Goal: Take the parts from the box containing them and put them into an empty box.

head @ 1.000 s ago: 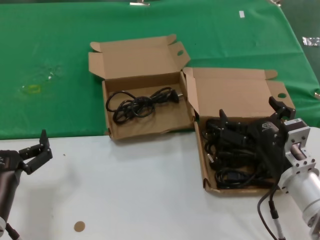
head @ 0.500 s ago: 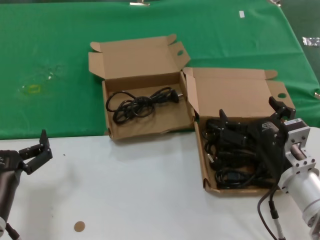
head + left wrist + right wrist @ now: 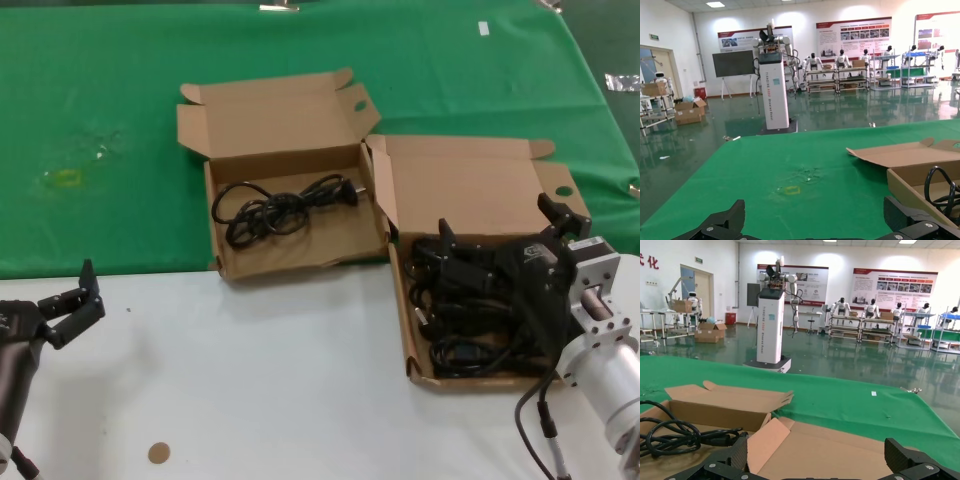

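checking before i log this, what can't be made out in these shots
- Head view: how many parts lie in the right box; the right claw and its arm cover much of the pile.
- Right wrist view: the pile under the claw is cut off by the frame edge.
- Left wrist view: the left box and its cord are cut off at the edge.

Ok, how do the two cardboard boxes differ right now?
The left box holds one looped cord; the right box holds a pile of cords. The right gripper hangs over the right box, jaws spread; nothing is over the left box. The left box sits farther back. Both are brown, lids open.
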